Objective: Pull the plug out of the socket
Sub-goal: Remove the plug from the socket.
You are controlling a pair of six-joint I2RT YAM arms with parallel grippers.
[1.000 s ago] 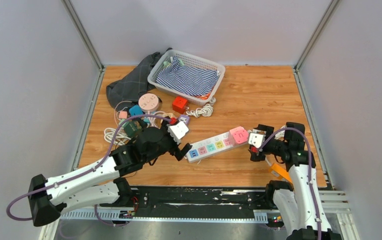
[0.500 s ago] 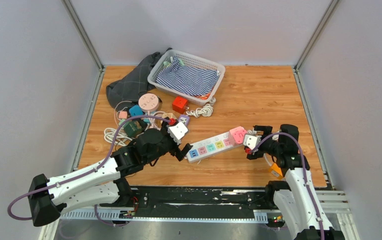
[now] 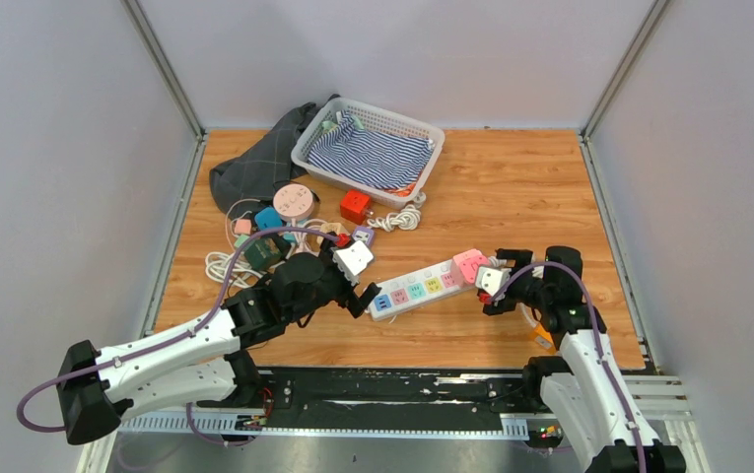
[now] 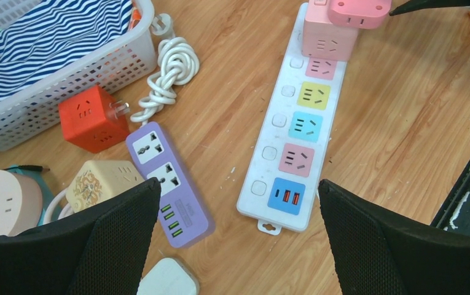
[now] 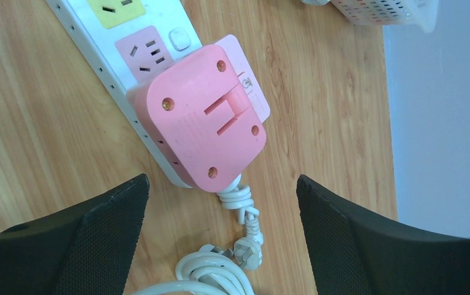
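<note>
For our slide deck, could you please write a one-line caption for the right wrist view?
Open right gripper hovers over the pink adapter at the end of the white power strip.

No legible text, tiny print on power strip (image 5: 97, 37) unreadable

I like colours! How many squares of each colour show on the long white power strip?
On the white power strip:
Pink squares: 2
Yellow square: 1
Light blue square: 1
Dark blue square: 1
Total: 5, besides whatever the pink plug block hides.
</note>
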